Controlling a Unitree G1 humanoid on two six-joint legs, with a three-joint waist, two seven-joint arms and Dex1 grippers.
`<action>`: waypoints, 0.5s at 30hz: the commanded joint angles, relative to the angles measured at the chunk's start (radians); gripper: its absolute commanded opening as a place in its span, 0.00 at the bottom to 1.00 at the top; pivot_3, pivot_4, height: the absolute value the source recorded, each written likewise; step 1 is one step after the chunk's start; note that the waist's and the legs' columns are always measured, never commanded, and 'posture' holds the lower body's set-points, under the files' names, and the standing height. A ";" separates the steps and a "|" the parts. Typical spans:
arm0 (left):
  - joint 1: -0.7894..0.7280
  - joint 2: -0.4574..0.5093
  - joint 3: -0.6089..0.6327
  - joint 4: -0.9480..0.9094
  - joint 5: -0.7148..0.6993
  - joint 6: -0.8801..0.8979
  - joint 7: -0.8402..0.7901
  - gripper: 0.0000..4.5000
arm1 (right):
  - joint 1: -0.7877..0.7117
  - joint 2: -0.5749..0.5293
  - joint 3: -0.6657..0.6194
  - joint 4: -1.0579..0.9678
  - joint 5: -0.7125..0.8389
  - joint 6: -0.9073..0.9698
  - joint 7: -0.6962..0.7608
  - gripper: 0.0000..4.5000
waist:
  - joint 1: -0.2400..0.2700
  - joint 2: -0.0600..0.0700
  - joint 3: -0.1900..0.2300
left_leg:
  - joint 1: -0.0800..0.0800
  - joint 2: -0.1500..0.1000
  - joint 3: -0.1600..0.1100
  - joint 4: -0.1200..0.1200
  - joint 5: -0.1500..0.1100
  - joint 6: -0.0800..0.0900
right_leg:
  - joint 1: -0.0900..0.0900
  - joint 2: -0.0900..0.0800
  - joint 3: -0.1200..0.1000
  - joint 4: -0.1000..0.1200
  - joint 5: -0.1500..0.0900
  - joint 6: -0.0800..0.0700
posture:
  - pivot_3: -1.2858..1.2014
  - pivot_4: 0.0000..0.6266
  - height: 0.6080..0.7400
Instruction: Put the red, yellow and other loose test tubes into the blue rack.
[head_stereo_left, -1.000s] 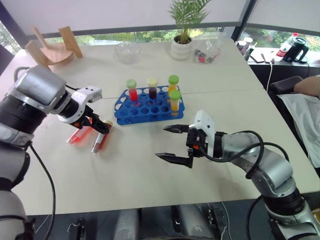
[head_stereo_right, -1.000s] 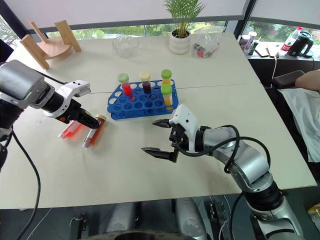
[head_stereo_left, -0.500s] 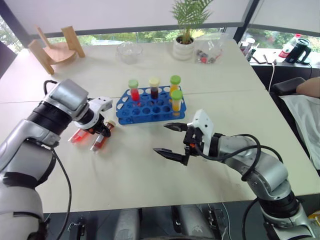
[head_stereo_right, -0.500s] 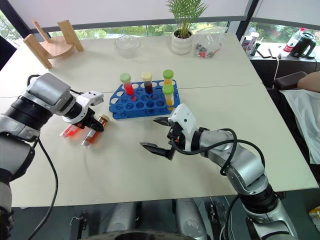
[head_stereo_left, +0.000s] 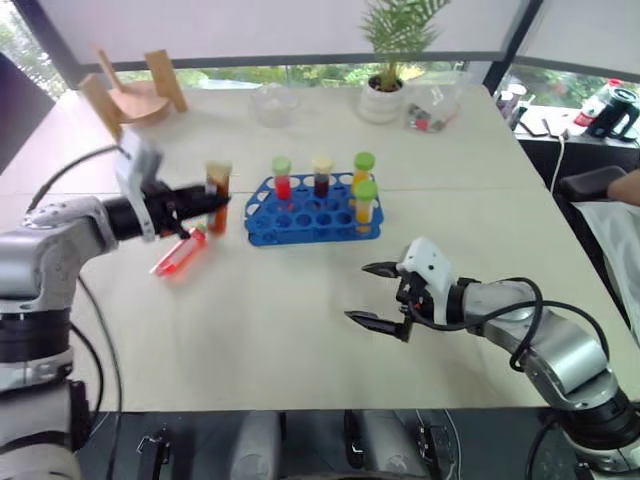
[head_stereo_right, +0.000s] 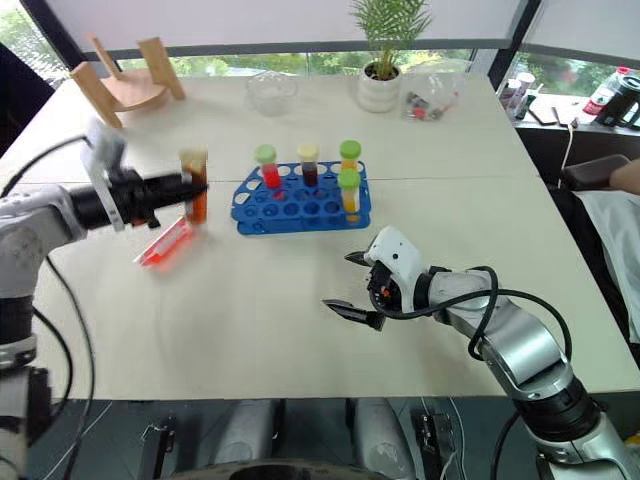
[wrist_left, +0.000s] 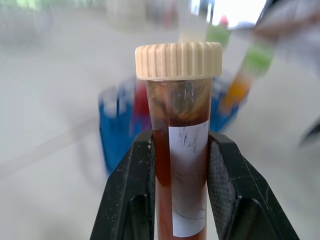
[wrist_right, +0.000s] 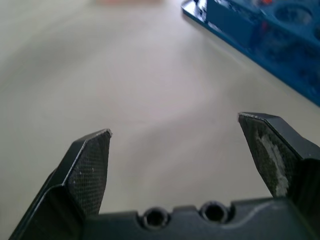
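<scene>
A: Where is the left hand (wrist_left: 180, 195)?
B: Raised above the tabletop (head_stereo_left: 280, 320), just left of the blue rack (head_stereo_left: 315, 210). Its two black fingers are clamped on a brown-filled test tube (wrist_left: 180, 165) with a cream ribbed cap, and the tube stands upright in the grip. The wrist view shows the fingers pressing both sides of the tube, well below the cap, with a white label facing the camera.

A: And the right hand (head_stereo_left: 378, 295)?
B: Spread wide and holding nothing. It sits low over bare tabletop, in front of the rack and well apart from it. One fingertip is toward the rack, the other toward the near edge.

A: What is in the rack?
B: Four capped tubes stand upright along its far and right side: a red one with a green cap (head_stereo_left: 282, 178), a dark one with a cream cap (head_stereo_left: 321, 176), and two orange-yellow ones with green caps (head_stereo_left: 363, 190). The near holes are empty.

A: Anything loose?
B: One red test tube (head_stereo_left: 178, 253) lies tilted on the tabletop, left of the rack and below the left hand.
</scene>
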 joint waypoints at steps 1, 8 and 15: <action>0.037 -0.150 -0.027 -0.066 0.052 -0.173 0.113 0.18 | -0.051 -0.024 -0.046 0.027 0.022 -0.006 0.045 1.00 | -0.002 0.000 0.000 | 0.003 -0.001 0.000 0.000 0.000 0.000 | 0.004 0.000 0.001 -0.003 0.001 0.002 | 0.52 0.24 1.00; 0.041 -0.384 -0.184 0.058 0.222 -0.515 0.142 0.18 | -0.103 -0.020 -0.103 0.058 0.082 0.039 0.067 1.00 | -0.003 -0.001 0.000 | 0.014 -0.002 0.003 -0.004 0.000 0.000 | 0.013 -0.001 0.004 -0.007 0.002 0.003 | 0.52 0.24 1.00; 0.005 -0.484 -0.250 0.213 0.263 -0.641 0.105 0.18 | -0.086 -0.031 -0.125 0.031 0.086 0.065 0.043 1.00 | -0.010 -0.001 0.000 | 0.013 -0.002 0.003 -0.005 -0.003 0.005 | 0.011 0.000 0.005 -0.007 0.001 0.002 | 0.52 0.24 1.00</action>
